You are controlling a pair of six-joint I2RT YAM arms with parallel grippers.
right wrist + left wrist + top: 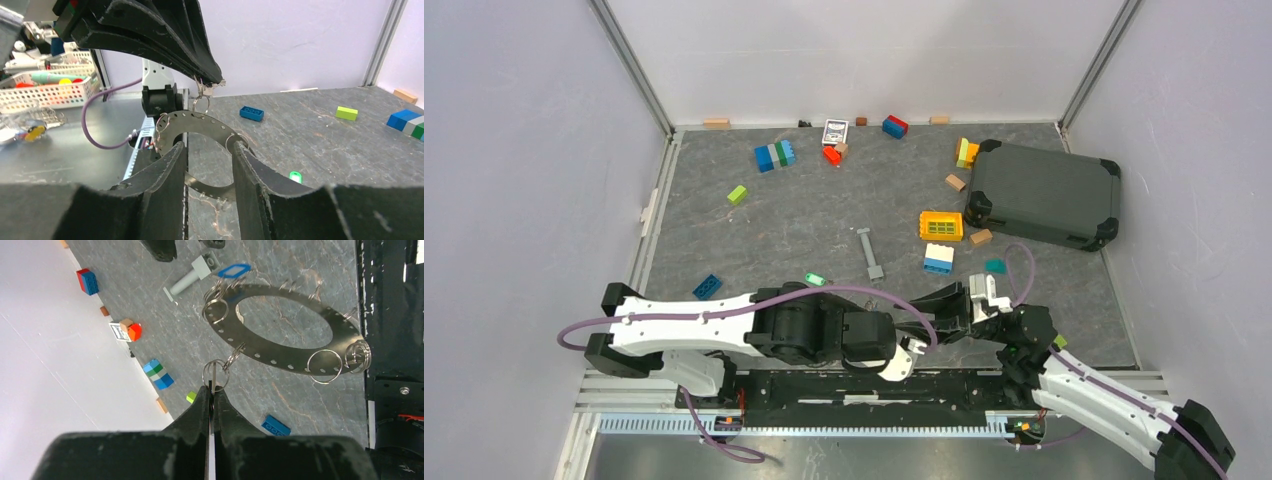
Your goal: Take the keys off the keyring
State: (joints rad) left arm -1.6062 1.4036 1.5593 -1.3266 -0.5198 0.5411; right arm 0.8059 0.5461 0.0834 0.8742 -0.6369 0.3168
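Left arm (694,320): stretched rightward toward the plate (270,355).
Left gripper (211,391): your fingers pinch a thin key (213,379) tight.
Keyring (204,374): on that key, linked to the plate's rim.
Right gripper (209,147): jaws half-parted, facing the plate's end.

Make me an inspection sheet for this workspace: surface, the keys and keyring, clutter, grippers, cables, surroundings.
Surface: grey stone-look table.
Job's things: keyring hangs from a perforated oval plate that is up in the air; blue-headed key by the plate's far end; green-headed key lies alone on the table.
Clutter: toy bricks, yellow grid block, grey bar, dark case.
Grippers: left gripper shut on the keyring; right gripper open, facing the plate, no grip seen.
Cables: purple cable along the left arm; second purple cable loops by the right arm.
Surroundings: pale walls; white basket beyond the table edge.
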